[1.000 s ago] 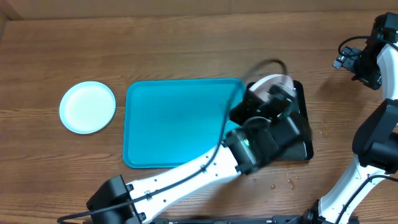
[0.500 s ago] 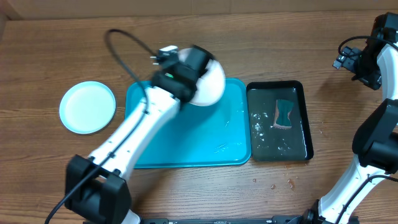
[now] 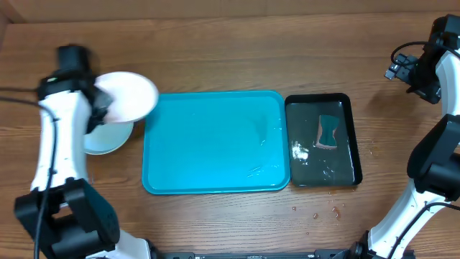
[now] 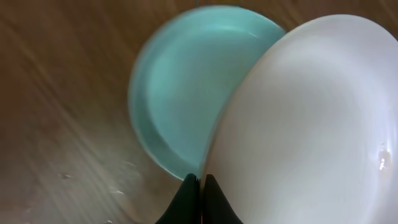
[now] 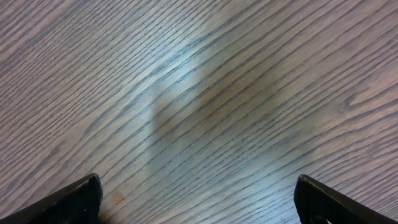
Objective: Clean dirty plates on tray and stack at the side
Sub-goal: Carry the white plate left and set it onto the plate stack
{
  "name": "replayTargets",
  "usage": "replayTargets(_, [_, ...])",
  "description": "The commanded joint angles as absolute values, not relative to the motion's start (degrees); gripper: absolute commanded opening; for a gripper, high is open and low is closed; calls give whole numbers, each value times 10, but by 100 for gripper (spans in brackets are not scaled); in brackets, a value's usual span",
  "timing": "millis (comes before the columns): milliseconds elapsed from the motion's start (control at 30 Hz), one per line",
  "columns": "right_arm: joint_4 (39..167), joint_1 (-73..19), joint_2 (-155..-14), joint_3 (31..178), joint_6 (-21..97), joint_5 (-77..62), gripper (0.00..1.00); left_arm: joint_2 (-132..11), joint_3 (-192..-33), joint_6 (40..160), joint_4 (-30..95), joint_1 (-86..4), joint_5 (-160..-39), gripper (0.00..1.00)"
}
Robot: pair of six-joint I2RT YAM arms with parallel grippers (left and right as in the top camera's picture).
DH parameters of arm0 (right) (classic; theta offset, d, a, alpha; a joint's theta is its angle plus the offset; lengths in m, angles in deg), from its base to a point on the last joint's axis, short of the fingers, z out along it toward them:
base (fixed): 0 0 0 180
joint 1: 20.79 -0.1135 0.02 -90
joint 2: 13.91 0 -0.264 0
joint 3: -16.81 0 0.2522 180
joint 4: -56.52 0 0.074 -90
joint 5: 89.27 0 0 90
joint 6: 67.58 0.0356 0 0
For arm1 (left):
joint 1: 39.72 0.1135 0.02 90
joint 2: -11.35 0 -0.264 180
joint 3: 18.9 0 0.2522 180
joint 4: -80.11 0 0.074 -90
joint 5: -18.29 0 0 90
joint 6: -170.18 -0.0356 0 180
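My left gripper (image 3: 95, 109) is shut on the rim of a white plate (image 3: 131, 96) and holds it tilted in the air. The plate overlaps a light blue plate (image 3: 106, 138) that lies on the table left of the tray. In the left wrist view the jaws of the left gripper (image 4: 202, 182) pinch the white plate (image 4: 311, 124) at its edge, with the light blue plate (image 4: 186, 93) below it. The turquoise tray (image 3: 215, 144) holds no plates, only some water drops. My right gripper (image 5: 199, 199) stands open above bare wood at the far right (image 3: 402, 68).
A glossy black tray (image 3: 352, 155) sits right of the turquoise tray, with a teal and brown sponge (image 3: 328, 132) and some water in it. A few drops lie on the table in front of it.
My left arm has swung the white plate from the black tray, across the turquoise tray, to above the light blue plate at the left. The right arm has not moved.
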State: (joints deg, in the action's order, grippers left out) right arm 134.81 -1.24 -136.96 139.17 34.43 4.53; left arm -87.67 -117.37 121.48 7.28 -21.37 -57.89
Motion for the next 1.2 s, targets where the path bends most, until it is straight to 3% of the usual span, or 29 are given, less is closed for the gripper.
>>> replayTargets(0, [1346, -12, -1354, 1399, 349, 47, 100, -868, -1182, 1171, 69, -149, -594, 5])
replayTargets(200, [1346, -12, -1354, 1399, 349, 47, 100, -868, -1175, 1161, 66, -92, -598, 4])
replayTargets(567, [1346, -12, -1354, 1399, 349, 47, 100, -868, -1063, 1161, 175, -102, -602, 4])
replayTargets(867, [1346, -12, -1354, 1399, 349, 47, 100, -868, -1052, 1108, 208, -103, -671, 5])
replayTargets(933, [1346, -12, -1354, 1399, 349, 47, 100, -868, -1052, 1098, 208, -103, -671, 12])
replayTargets(1067, [1346, -12, -1354, 1399, 349, 47, 100, -868, -1052, 1095, 206, -103, -673, 47])
replayTargets(1167, [1346, -12, -1354, 1399, 349, 47, 100, -868, -1052, 1082, 206, -103, -687, 63])
